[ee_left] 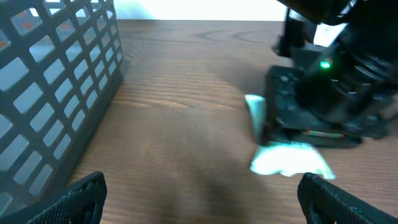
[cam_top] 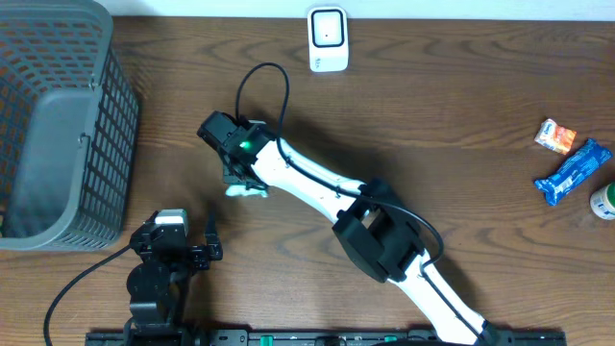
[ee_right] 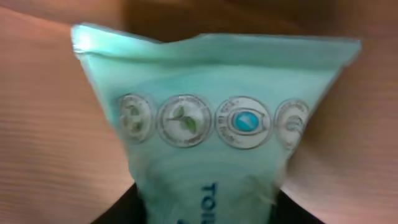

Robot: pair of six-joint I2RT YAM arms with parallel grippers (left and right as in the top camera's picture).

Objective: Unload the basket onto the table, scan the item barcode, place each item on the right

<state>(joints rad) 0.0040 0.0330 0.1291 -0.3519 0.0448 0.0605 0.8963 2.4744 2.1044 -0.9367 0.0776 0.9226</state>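
Closest to us, the left end effector (ee_left: 202, 196) is raised over the bench (cam_top: 432, 115) with its fingers spread wide. Just past it, the right end effector (cam_top: 238, 176) is pinching the mint-green packet (cam_top: 248, 190), which sits on the wood. There's a grey basket (cam_top: 58, 125) off to the left, and the scanner (cam_top: 328, 38) is at the far edge.

Right arm (cam_top: 307, 178) outstretched, jaws clamped; left jaws spread.

Mock shop checkout on a wooden table (cam_top: 432, 115): grey plastic basket (cam_top: 58, 125), white barcode scanner (cam_top: 328, 38), wrapped snacks (cam_top: 572, 171).
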